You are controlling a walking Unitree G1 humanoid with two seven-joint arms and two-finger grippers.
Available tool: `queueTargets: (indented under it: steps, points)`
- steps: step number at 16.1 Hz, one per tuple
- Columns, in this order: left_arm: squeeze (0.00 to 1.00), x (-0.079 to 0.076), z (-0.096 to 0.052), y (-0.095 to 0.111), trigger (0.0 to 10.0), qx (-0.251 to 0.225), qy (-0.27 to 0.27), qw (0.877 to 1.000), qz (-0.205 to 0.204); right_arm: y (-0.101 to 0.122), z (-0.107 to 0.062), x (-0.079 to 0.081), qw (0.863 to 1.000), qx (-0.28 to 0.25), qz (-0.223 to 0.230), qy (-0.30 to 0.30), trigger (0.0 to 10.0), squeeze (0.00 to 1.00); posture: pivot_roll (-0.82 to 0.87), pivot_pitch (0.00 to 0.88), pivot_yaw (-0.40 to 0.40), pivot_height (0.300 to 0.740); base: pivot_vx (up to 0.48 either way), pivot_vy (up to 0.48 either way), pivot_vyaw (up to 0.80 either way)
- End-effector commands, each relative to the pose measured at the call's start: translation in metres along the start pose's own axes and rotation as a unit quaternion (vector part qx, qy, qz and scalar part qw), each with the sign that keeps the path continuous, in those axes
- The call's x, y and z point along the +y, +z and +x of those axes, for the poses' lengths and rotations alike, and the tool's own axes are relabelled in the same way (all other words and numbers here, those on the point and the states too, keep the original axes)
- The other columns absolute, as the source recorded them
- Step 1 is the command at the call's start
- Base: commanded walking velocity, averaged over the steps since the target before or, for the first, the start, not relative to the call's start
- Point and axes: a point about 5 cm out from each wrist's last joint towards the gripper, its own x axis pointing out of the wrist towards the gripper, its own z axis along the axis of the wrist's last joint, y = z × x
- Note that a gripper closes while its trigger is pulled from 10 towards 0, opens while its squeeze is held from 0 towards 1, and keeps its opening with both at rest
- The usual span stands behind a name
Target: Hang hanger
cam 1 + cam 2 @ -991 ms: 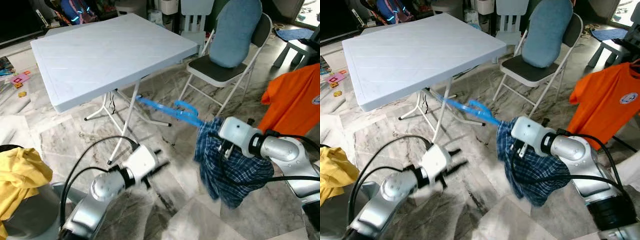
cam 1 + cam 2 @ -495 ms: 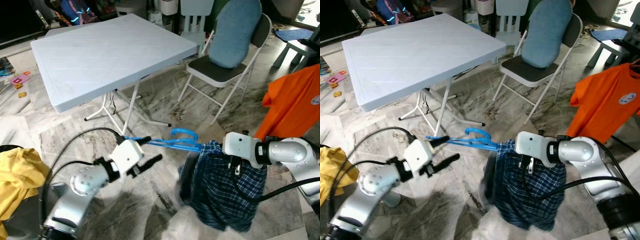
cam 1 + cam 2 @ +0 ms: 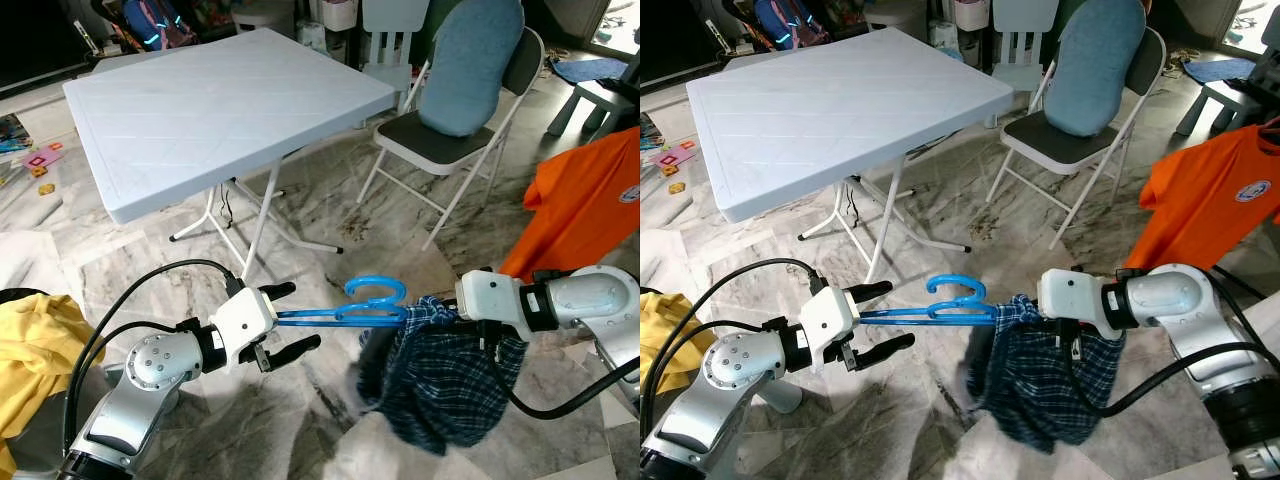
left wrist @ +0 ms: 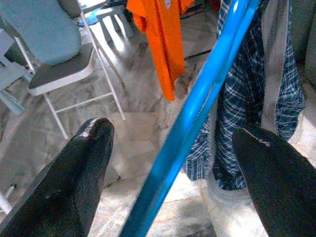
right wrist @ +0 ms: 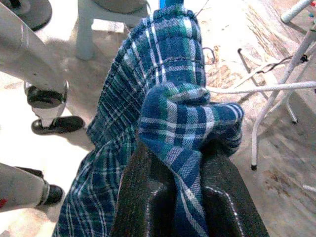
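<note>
Holding the blue hanger (image 3: 345, 315) level above the floor — right gripper (image 5: 190, 197) pinching the plaid shirt (image 3: 440, 375) draped on one end, left gripper (image 3: 285, 320) spread wide around the bare end — likely steadying it before hanging.

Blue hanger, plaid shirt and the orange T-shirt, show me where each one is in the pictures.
blue hanger (image 3: 375, 292), left eye view, on its hook.
plaid shirt (image 3: 440, 375), left eye view, on the hanging cloth below the right gripper.
orange T-shirt (image 3: 1215, 215), right eye view, on its chest.
</note>
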Motion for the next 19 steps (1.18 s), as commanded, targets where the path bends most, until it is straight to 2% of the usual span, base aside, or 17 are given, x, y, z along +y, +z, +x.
queueTargets:
  steps: [1, 2, 3, 4, 5, 6, 7, 11, 12, 13, 14, 15, 16, 17, 19]
  points:
    - [1.00, 0.001, 0.000, -0.001, 10.0, 0.003, -0.014, 1.000, 0.002, 0.015, -0.010, -0.006, 1.000, -0.017, -0.024, 0.006, 10.0, 0.00, -0.18, 0.039, 0.049, 0.740, 0.000, 0.000, 0.00]
    - [1.00, 0.001, 0.001, -0.001, 10.0, 0.003, -0.015, 1.000, 0.004, 0.015, -0.010, -0.005, 0.999, -0.020, -0.023, 0.012, 10.0, 0.00, -0.18, 0.038, 0.048, 0.740, 0.000, 0.000, 0.00]
    - [0.44, 0.002, 0.002, -0.002, 10.0, 0.004, -0.021, 1.000, 0.009, 0.017, -0.011, -0.003, 0.999, -0.024, -0.024, 0.023, 10.0, 0.00, -0.18, 0.037, 0.046, 0.740, 0.000, 0.000, 0.00]
    - [0.00, 0.005, 0.005, 0.000, 10.0, 0.002, -0.029, 1.000, 0.007, 0.018, -0.012, 0.000, 0.999, -0.025, -0.026, 0.037, 10.0, 0.00, -0.18, 0.037, 0.045, 0.740, 0.000, 0.000, 0.00]
    - [0.00, 0.008, 0.008, 0.002, 6.8, -0.002, -0.042, 0.999, 0.012, 0.019, -0.013, 0.001, 0.998, -0.024, -0.027, 0.044, 10.0, 0.00, -0.19, 0.035, 0.044, 0.740, 0.000, 0.000, 0.00]
    - [0.00, 0.010, 0.009, 0.004, 1.9, -0.005, -0.047, 0.999, 0.017, 0.018, -0.013, 0.000, 0.998, -0.019, -0.031, 0.044, 10.0, 0.00, -0.19, 0.034, 0.045, 0.740, 0.000, 0.000, 0.00]
    - [0.00, 0.011, 0.010, 0.005, 0.0, -0.006, -0.051, 0.999, 0.018, 0.018, -0.013, -0.001, 0.998, -0.017, -0.032, 0.044, 10.0, 0.00, -0.19, 0.033, 0.045, 0.740, 0.000, 0.000, 0.00]
    - [0.00, 0.013, 0.014, 0.011, 0.0, -0.015, -0.081, 0.996, 0.024, 0.019, -0.006, -0.007, 0.998, -0.009, -0.053, 0.017, 10.0, 0.00, -0.19, 0.028, 0.043, 0.740, 0.000, 0.000, 0.00]
    - [0.00, 0.014, 0.016, 0.012, 4.3, -0.017, -0.076, 0.996, 0.033, 0.018, -0.004, -0.010, 0.998, -0.004, -0.062, 0.003, 10.0, 0.00, -0.19, 0.027, 0.042, 0.740, 0.000, 0.000, 0.00]
    - [0.00, 0.015, 0.018, 0.013, 5.6, -0.019, -0.071, 0.997, 0.034, 0.019, -0.001, -0.017, 0.997, -0.003, -0.069, -0.027, 10.0, 0.00, -0.19, 0.026, 0.042, 0.740, 0.000, 0.000, 0.00]
    - [0.00, 0.015, 0.020, 0.013, 10.0, -0.019, -0.058, 0.997, 0.040, 0.020, 0.001, -0.024, 0.995, -0.002, -0.075, -0.060, 10.0, 0.00, -0.19, 0.024, 0.042, 0.740, 0.000, 0.000, 0.00]
    - [0.00, 0.016, 0.021, 0.012, 10.0, -0.020, -0.044, 0.998, 0.041, 0.020, 0.001, -0.028, 0.994, -0.001, -0.073, -0.076, 10.0, 0.00, -0.19, 0.024, 0.042, 0.740, 0.000, 0.000, 0.00]
    - [0.25, 0.017, 0.021, 0.012, 10.0, -0.023, -0.031, 0.998, 0.040, 0.020, 0.002, -0.032, 0.993, 0.000, -0.076, -0.093, 10.0, 0.00, -0.19, 0.024, 0.042, 0.740, 0.000, 0.000, 0.00]
    - [1.00, 0.014, 0.021, 0.011, 10.0, -0.026, -0.033, 0.999, 0.028, 0.019, 0.001, -0.036, 0.990, 0.007, -0.088, -0.112, 10.0, 0.00, -0.19, 0.024, 0.042, 0.740, 0.000, 0.000, 0.00]
    - [1.00, 0.013, 0.020, 0.008, 10.0, -0.015, -0.042, 0.998, 0.044, 0.018, 0.000, -0.036, 0.990, 0.010, -0.092, -0.109, 10.0, 0.00, -0.18, 0.024, 0.039, 0.740, 0.000, 0.000, 0.00]
